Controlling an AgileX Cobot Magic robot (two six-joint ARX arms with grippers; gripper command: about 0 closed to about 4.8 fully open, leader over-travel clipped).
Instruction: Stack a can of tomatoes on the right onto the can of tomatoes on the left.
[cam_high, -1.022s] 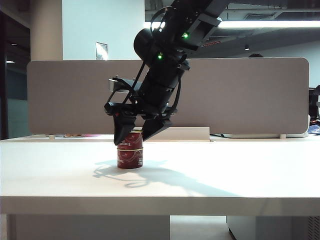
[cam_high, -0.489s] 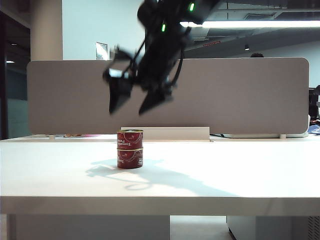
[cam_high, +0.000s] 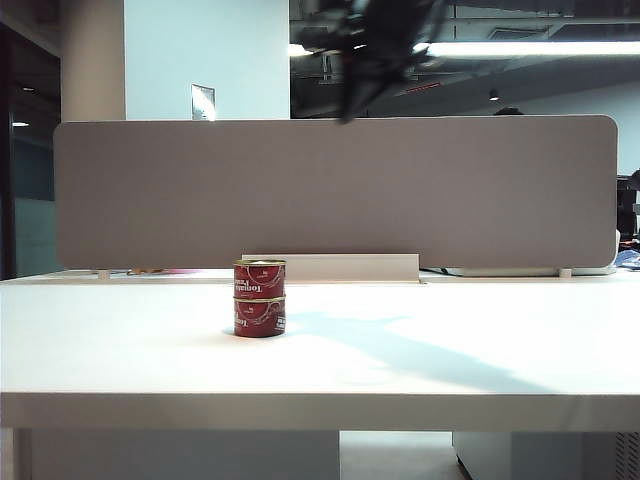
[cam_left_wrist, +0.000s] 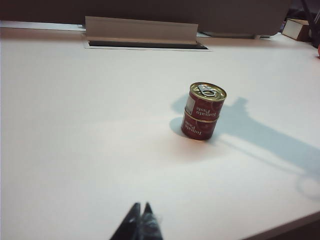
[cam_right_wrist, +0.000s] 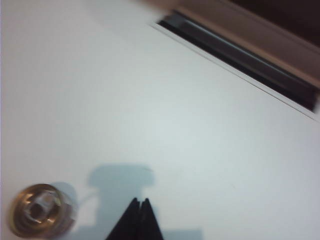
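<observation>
White tabletop (cam_high: 480, 350) carries the one stack: the upper tomato can (cam_high: 260, 279) sits squarely on the lower tomato can (cam_high: 260, 316), left of centre and in front of the grey divider (cam_high: 480, 190), so the stacking looks done. Both are small tinned-steel cans, rigid and probably dense for their size, with glossy paper labels that could slip; the safest hold would be across the curved wall at mid-height, clear of the ring-pull lid (cam_left_wrist: 207, 91). The right gripper (cam_right_wrist: 139, 220) hangs high above the table, well apart from the cans, jaws together on nothing. The left gripper (cam_left_wrist: 141, 222) rests low near the table's front edge, jaws likewise together, empty
</observation>
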